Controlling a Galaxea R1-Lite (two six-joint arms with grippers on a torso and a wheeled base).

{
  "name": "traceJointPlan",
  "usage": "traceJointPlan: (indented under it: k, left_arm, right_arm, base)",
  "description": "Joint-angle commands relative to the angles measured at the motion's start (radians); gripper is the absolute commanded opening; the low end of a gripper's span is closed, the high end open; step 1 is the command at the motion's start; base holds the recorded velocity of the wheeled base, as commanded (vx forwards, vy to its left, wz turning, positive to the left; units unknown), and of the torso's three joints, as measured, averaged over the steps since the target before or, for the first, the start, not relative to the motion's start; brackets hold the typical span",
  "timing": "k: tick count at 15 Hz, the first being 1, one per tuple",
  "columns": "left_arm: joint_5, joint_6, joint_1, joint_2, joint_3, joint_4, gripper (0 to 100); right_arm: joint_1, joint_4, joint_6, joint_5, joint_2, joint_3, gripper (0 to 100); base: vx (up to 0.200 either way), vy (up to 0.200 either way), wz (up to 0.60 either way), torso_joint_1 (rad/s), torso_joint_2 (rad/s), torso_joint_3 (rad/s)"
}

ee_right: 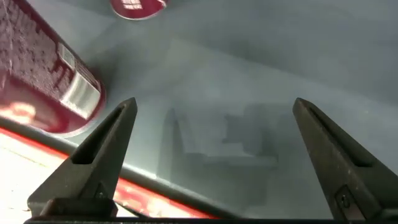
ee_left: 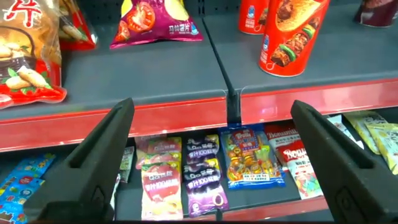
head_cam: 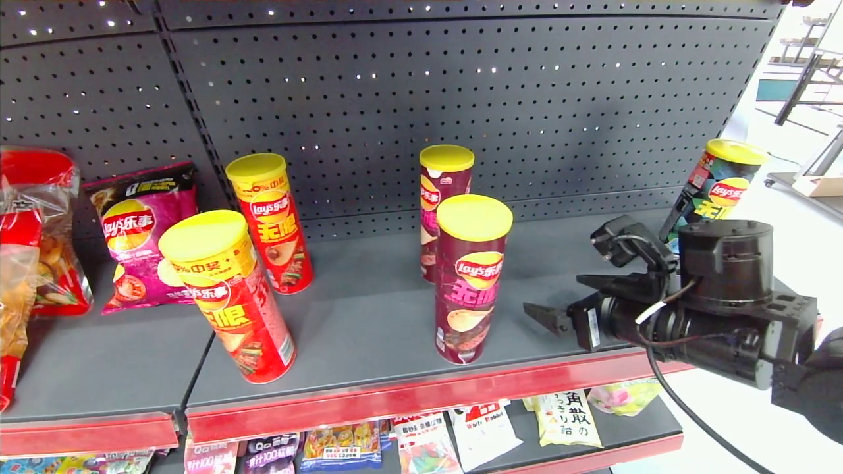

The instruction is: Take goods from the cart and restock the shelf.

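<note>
Head view first: the grey metal shelf point(head_cam: 369, 329) with its red front strip is carrying the goods. A tall red crisp can with a yellow lid point(head_cam: 227, 296) stands upright near the front edge on the left. A second red can point(head_cam: 270, 224) is upright behind it, closer to the perforated dark back panel point(head_cam: 527, 99). In the middle, a maroon crisp can with a yellow lid point(head_cam: 471, 280) stands at the front, and a second maroon can point(head_cam: 444, 197) sits just behind it. Far right, a dark teal can with a yellow lid point(head_cam: 721, 184) stands beyond the right arm. The right gripper point(head_cam: 556, 296) hovers over the front of the shelf, to the right of the front maroon can, near it but apart. Its fingers are spread and hold nothing. Out left, a purple crisp bag point(head_cam: 141, 237) leans on the back panel, with red snack bags point(head_cam: 33, 230) beside it. Over to the left wrist view: the left gripper point(ee_left: 211, 106) is wide open and empty, out in front of the shelf's red strip. The front red can point(ee_left: 292, 34) and the purple crisp bag point(ee_left: 155, 22) sit on the shelf, and small colourful packets point(ee_left: 186, 174) lie on the shelf below. Right wrist view now: the right gripper point(ee_right: 214, 102) gapes wide over bare grey shelf point(ee_right: 261, 62). The front maroon can point(ee_right: 43, 81) is off to one side, outside the fingers and not touching them.
</note>
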Motion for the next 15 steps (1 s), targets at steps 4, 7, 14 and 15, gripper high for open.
traceJointPlan:
  k: [4, 7, 14, 15]
  left_arm:
    - [0.0, 0.0, 0.001, 0.001, 0.0, 0.001, 100]
    - [0.0, 0.0, 0.001, 0.001, -0.002, 0.001, 100]
    - [0.0, -0.002, 0.001, 0.001, -0.002, 0.0, 100]
    - [0.0, -0.002, 0.001, 0.001, 0.0, 0.0, 100]
  right_arm:
    - [0.045, 0.0, 0.0, -0.018, 0.079, -0.034, 100]
    - [0.051, 0.0, -0.001, -0.018, 0.091, -0.041, 100]
    - [0.083, -0.001, 0.0, -0.018, 0.128, -0.075, 100]
    - [0.086, -0.001, 0.0, -0.018, 0.131, -0.078, 100]
  base:
    - [0.0, 0.0, 0.0, 0.0, 0.0, 0.0]
    - [0.0, 0.0, 0.0, 0.0, 0.0, 0.0]
    - [0.0, 0.0, 0.0, 0.0, 0.0, 0.0]
    - [0.0, 0.0, 0.0, 0.0, 0.0, 0.0]
